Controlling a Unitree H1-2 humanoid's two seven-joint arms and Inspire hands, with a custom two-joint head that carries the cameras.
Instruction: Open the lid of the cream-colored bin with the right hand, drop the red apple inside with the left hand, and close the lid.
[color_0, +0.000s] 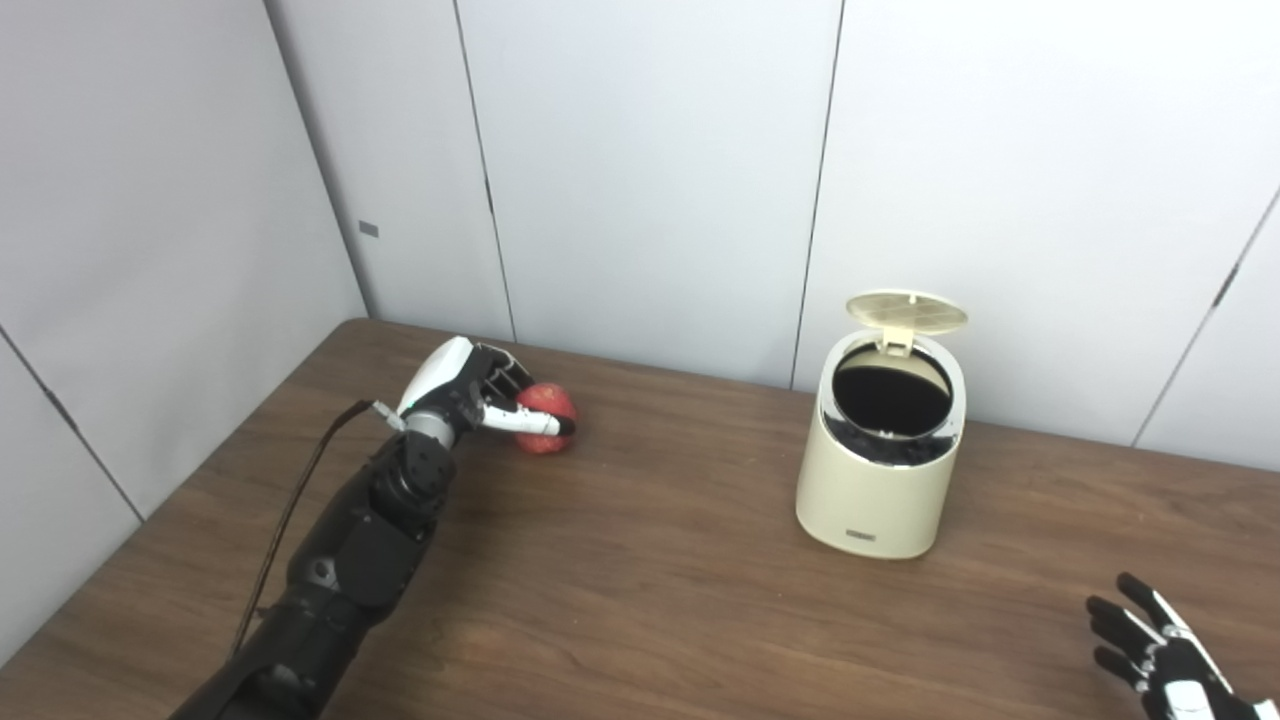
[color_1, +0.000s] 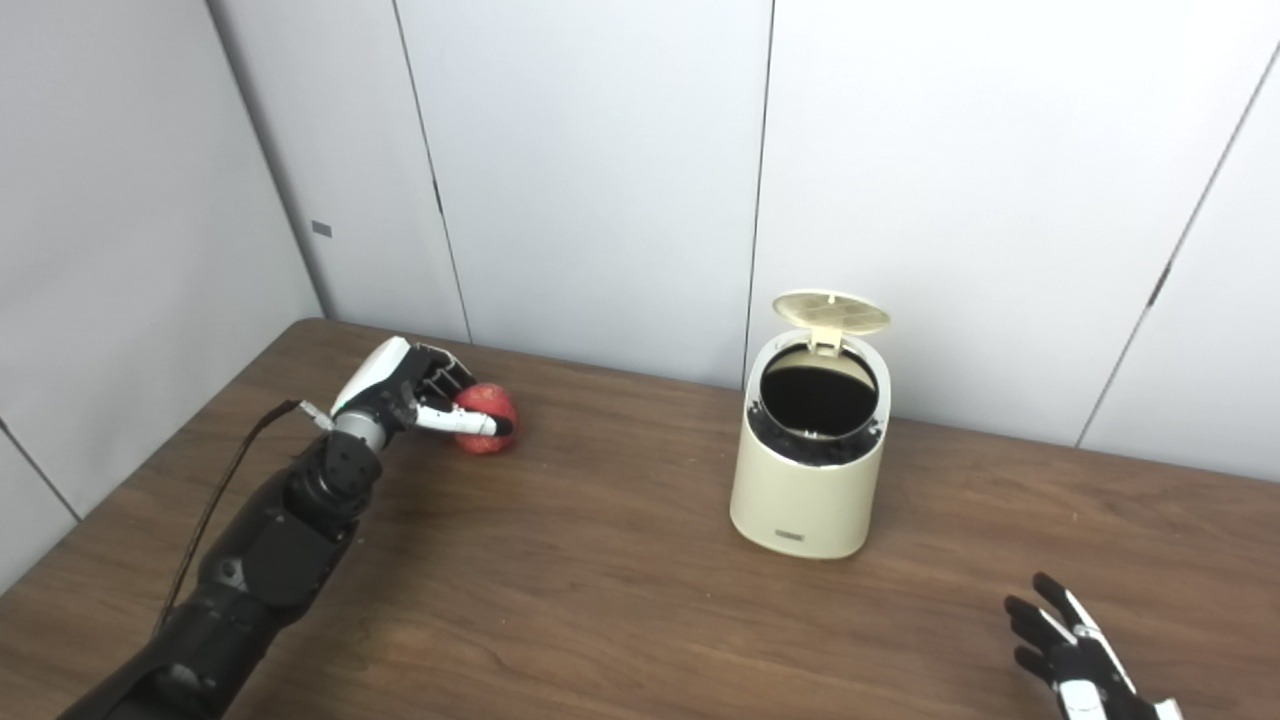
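Note:
The cream-colored bin stands on the wooden table, right of centre. Its lid is flipped up at the back and the dark round opening shows. The red apple rests on the table far to the left of the bin. My left hand is wrapped around the apple, its thumb across the front and its fingers behind; the apple still touches the table. My right hand is open and empty, low at the bottom right corner, well away from the bin.
Grey wall panels stand right behind the table's far edge and along its left side. A black cable runs along my left forearm. Bare tabletop lies between the apple and the bin.

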